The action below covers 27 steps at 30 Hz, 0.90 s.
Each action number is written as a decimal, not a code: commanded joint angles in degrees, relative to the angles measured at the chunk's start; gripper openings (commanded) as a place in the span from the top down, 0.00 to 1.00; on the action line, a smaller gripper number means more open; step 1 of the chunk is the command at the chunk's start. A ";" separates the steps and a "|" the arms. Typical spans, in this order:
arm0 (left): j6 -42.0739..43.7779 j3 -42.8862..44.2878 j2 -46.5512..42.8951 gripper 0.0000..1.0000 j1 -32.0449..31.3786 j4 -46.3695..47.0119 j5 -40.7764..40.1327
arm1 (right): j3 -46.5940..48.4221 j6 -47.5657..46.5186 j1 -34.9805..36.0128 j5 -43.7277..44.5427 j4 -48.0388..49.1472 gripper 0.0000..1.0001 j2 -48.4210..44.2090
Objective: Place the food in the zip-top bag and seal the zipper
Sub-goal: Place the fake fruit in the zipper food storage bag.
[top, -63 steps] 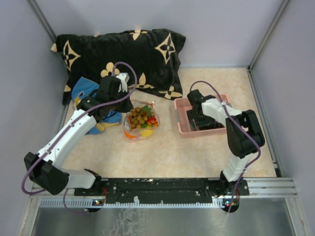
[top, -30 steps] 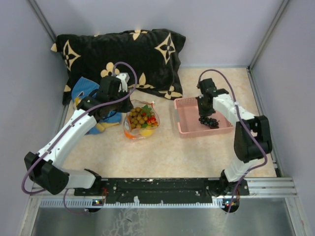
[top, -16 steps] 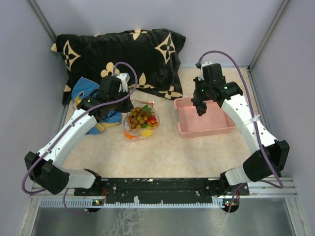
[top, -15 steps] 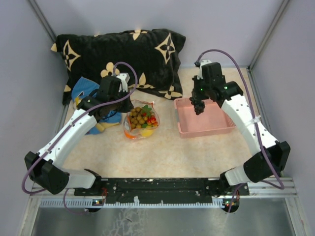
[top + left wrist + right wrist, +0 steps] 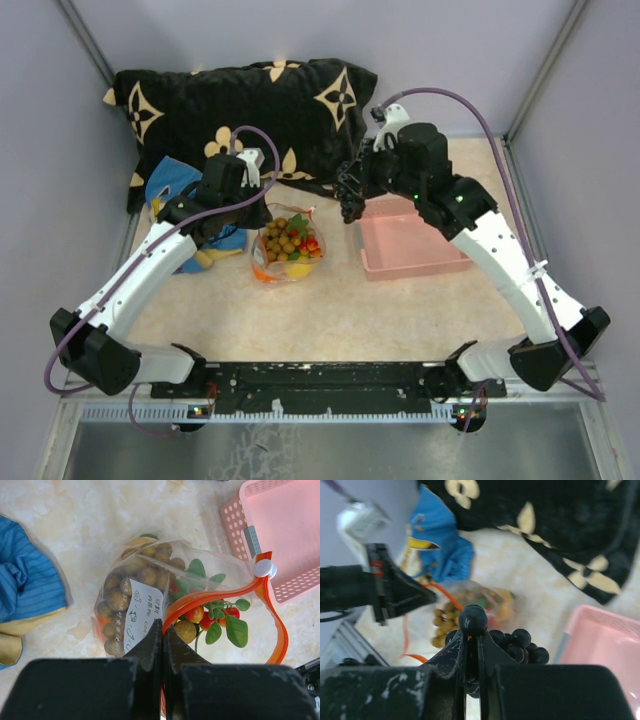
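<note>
Step in hand: loading food, seemingly last piece.
Pink basket (image 5: 440, 262) lying just right of zip-top bag (image 5: 287, 245).
Bag sitting mid-table, mouth gaping, tan balls and red bits inside.
Right gripper (image 5: 471, 650) hanging between basket and bag, clamping dark grape bunch (image 5: 520, 642).
Left gripper (image 5: 162, 637) pinching zipper (image 5: 259, 584), lifting mouth edge.
Next, likely: carrying bunch over mouth, lowering, releasing, sealing.

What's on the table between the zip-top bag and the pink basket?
Nothing: bare table between zip-top bag and pink basket, seen in the left wrist view.
</note>
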 commanded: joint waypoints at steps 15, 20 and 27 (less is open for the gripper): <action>-0.95 -0.54 -1.16 1.00 0.11 3.02 1.72 | -11.42 13.15 15.98 0.33 34.92 1.00 3.96; -1.25 -0.89 -1.33 1.00 0.12 3.39 1.94 | -17.46 15.88 17.59 0.18 43.88 1.00 5.10; -1.47 -1.27 -1.29 1.00 0.12 3.58 2.12 | -22.60 18.36 18.41 -1.43 50.92 1.00 7.46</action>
